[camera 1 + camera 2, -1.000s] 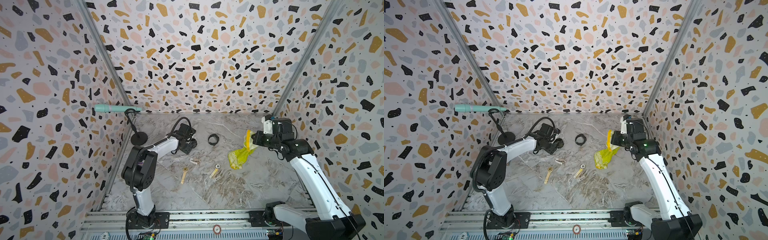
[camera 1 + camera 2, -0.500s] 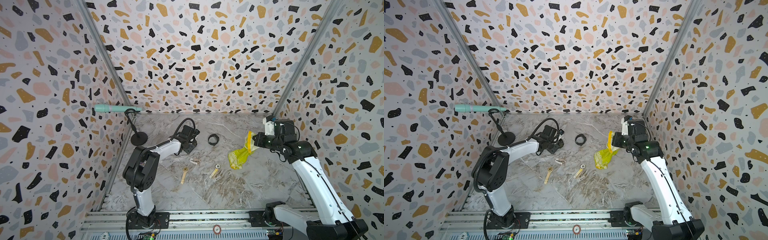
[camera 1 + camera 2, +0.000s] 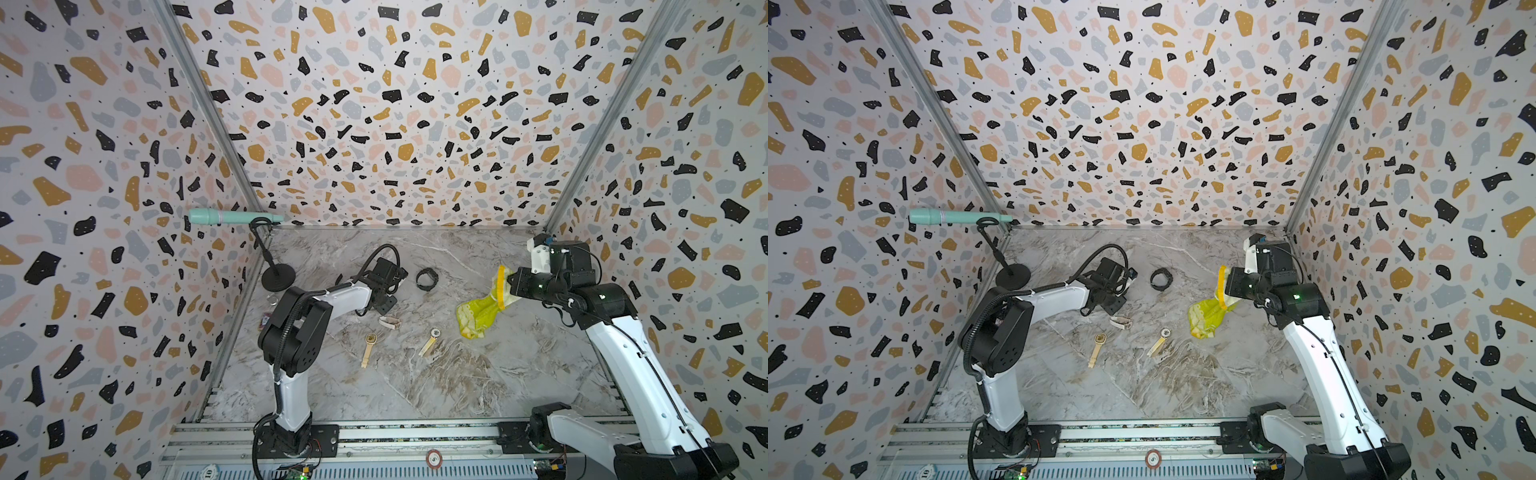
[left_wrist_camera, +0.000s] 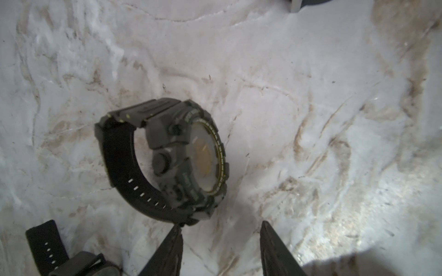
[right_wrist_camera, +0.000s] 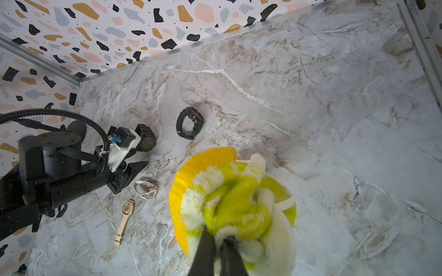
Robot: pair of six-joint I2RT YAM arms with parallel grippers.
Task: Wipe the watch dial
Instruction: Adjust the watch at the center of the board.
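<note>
A black watch [image 4: 167, 157] with a yellow-ringed dial [image 4: 203, 155] stands on its side on the marble table; both top views show it [image 3: 427, 279] [image 3: 1160, 279]. My left gripper [image 4: 220, 227] is low over the table just short of it. The jaws are open with only bare table between them, and one fingertip [image 4: 175, 233] lies next to the strap. In the right wrist view the left gripper [image 5: 134, 175] is left of that watch [image 5: 190, 123]. My right gripper [image 5: 221, 241] is shut on a yellow cloth [image 5: 234, 203], which hangs above the table at the right [image 3: 478, 316].
A second black watch [image 5: 146, 141] lies beside the left wrist. Two gold-strap watches [image 3: 368, 347] [image 3: 430, 340] and a silver one [image 3: 390, 322] lie mid-table. A teal microphone [image 3: 224, 216] on a black stand [image 3: 277, 277] is at the back left. Patterned walls close three sides.
My left jaws have narrowed, and the left gripper has edged closer to the black watch. The right arm with the cloth has barely moved.
</note>
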